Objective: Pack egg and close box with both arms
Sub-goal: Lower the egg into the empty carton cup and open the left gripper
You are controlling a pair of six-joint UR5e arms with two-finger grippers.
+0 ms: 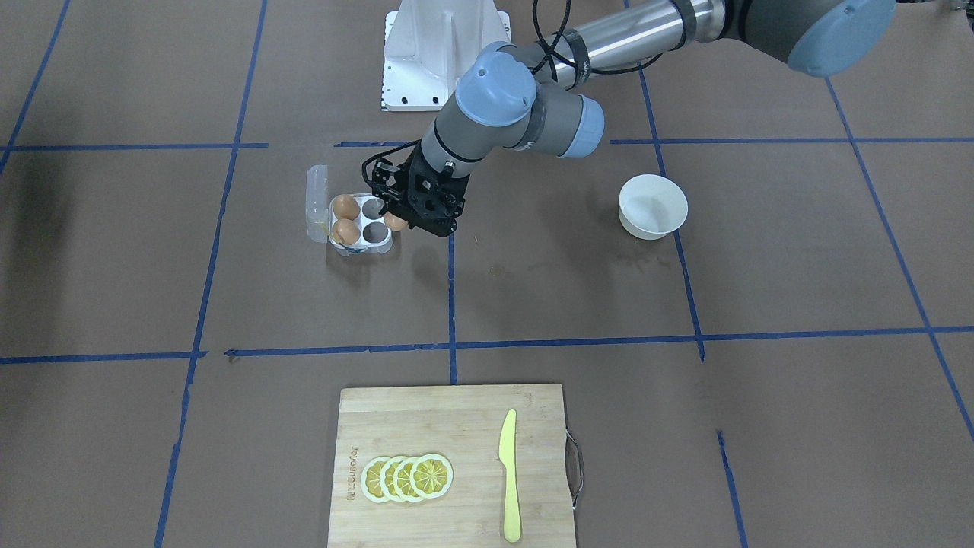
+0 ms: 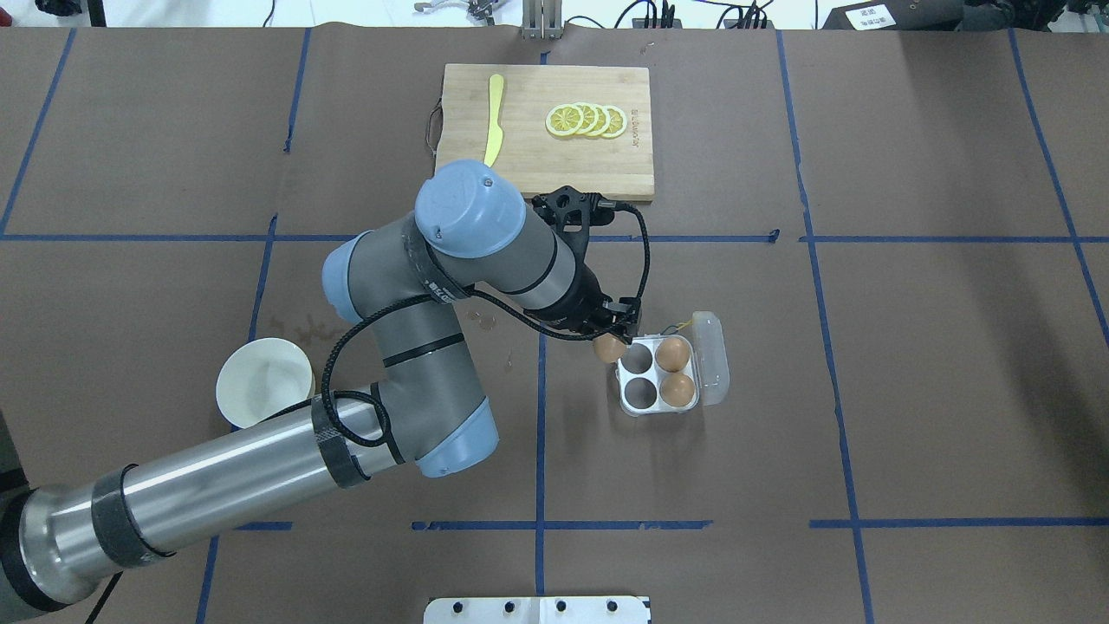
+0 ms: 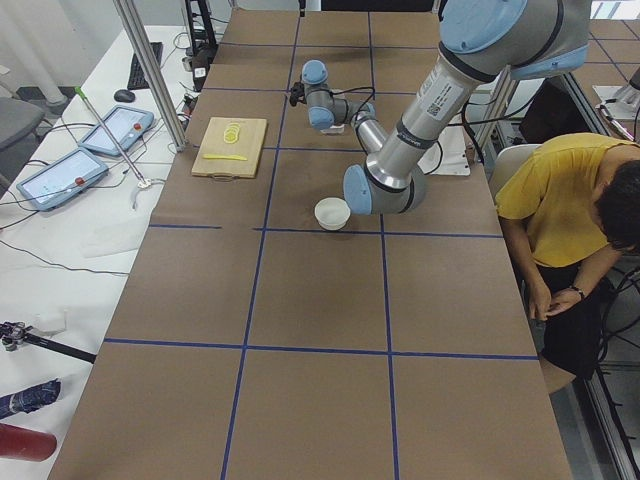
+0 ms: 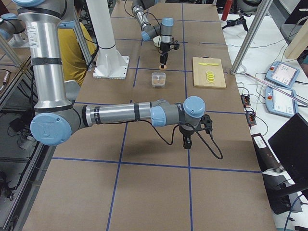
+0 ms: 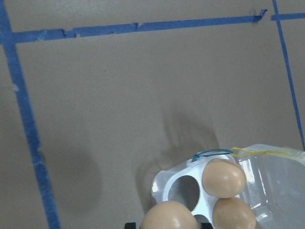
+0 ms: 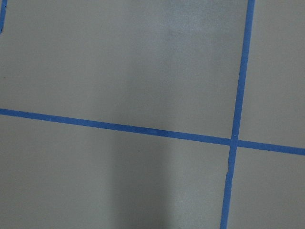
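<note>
**Egg in my left gripper, at the edge of the open box**

Front-facing view: my left gripper point(image 1: 396, 216) is clamped on the egg point(image 1: 395, 222), smooth and orange-brown. The black fingers cover its upper part, so I cannot tell which way its long axis runs. It sits just beside the box point(image 1: 380, 242), a clear two-by-two carton, next to an empty cup. Two more eggs point(image 1: 345, 218) fill the pair of cups on the lid side. The lid point(image 1: 316, 202) is swung open, away from my left arm.

Overhead view: the egg point(image 2: 609, 348) shows as a rounded end under my left gripper point(image 2: 612, 340), touching or just short of the box point(image 2: 657, 409) rim; I cannot tell which. The lid point(image 2: 712, 355) lies on the side towards my right. The white bowl point(image 2: 264, 381) stands well apart, partly behind my own arm.

Left-side view: my wrist hides the egg and the box.

Right-side view: the egg and the box point(image 4: 158, 79) are tiny. My right gripper point(image 4: 186, 142) hangs over bare table, well apart from the box; I cannot tell how its fingers are set.

Left wrist view: the egg point(image 5: 169, 217) is cut off by the bottom edge, with the box point(image 5: 164, 183) close behind it.

Right wrist view: only table and blue tape.
</note>
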